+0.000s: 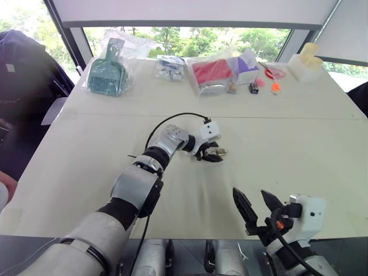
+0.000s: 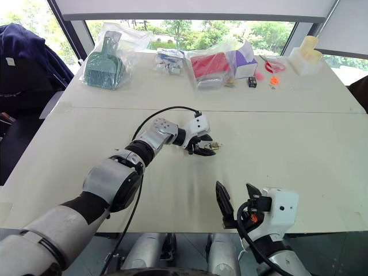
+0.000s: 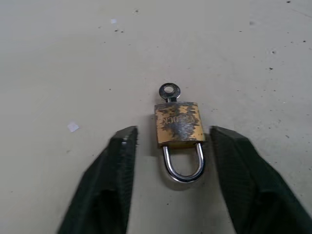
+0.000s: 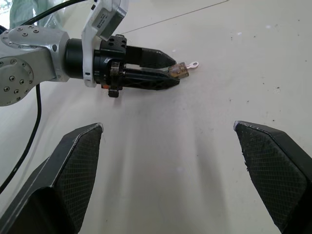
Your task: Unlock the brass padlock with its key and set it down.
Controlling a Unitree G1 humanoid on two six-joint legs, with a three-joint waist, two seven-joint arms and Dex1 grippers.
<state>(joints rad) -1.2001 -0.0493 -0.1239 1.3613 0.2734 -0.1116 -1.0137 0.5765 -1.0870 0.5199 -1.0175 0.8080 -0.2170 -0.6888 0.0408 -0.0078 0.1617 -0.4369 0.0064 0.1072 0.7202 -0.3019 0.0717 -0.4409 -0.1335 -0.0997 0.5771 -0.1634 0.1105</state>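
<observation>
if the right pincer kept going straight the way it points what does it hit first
Probably bare cream table top first, since the open right pincer tips slightly down. Beyond lies the left pincer, around the small brass padlock with a silvery key; depth is unclear.

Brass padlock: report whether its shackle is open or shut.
Shut, as far as shows: in the left wrist view both legs of the shackle enter the brass padlock, with the key in its other end.
</observation>
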